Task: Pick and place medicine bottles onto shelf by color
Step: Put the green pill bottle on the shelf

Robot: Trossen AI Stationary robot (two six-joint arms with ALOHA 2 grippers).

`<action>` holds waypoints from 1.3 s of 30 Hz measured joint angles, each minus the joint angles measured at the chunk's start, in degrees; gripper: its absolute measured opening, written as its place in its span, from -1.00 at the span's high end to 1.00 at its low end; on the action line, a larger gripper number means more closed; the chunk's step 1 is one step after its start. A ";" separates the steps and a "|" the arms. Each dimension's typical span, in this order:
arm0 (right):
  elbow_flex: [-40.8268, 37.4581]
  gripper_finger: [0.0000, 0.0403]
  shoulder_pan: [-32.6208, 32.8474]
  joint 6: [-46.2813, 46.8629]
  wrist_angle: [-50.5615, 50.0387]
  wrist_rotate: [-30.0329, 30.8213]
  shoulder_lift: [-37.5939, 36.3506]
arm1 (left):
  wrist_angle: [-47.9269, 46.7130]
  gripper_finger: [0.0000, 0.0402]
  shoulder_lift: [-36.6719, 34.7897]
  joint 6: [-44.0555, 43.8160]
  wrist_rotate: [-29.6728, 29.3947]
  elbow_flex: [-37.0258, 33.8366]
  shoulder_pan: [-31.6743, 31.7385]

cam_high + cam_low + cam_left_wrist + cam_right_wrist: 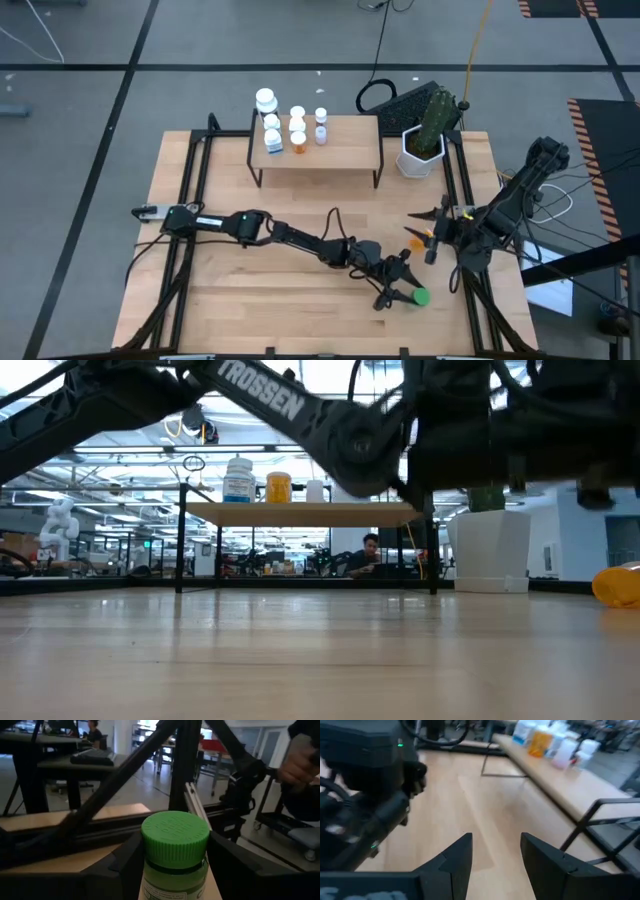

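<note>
A green-capped medicine bottle (175,845) stands upright between my left gripper's fingers, near the table's front right (420,296). My left gripper (402,288) is shut on it. My right gripper (496,855) is open and empty, and hovers right of centre (432,238). An orange bottle (415,241) lies on the table just left of it and also shows in the low view (618,584). The shelf (350,150) stands at the table's far side on black legs. Several white bottles (265,100) and an orange one (298,142) stand on its left part. My left gripper pinches the green bottle's cap (150,880) between its two fingers (122,870), one on each side. The fingers come about level from the table's left. The bottle is upright, cap up; whether its base is on the table does not show.
A white pot with a cactus (420,155) stands at the far right, next to the shelf. A black chair stands beyond the table's far edge. The shelf's right half (355,135) is bare. People sit in the room behind (370,550).
</note>
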 joint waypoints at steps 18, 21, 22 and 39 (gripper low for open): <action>-0.02 0.21 0.15 -13.08 9.56 6.22 -11.59 | -30.60 0.01 -17.17 14.55 4.39 0.00 1.07; -0.02 0.21 0.15 -15.23 10.86 6.27 -13.82 | -34.02 0.02 -18.85 15.66 4.02 0.00 0.97; -0.02 0.21 0.15 -15.40 11.03 6.27 -14.40 | -35.26 0.03 -19.27 16.06 3.68 0.00 0.82; -0.17 0.21 0.15 -14.78 11.70 6.07 -15.58 | -49.92 0.09 -19.84 19.13 4.33 -2.86 -0.09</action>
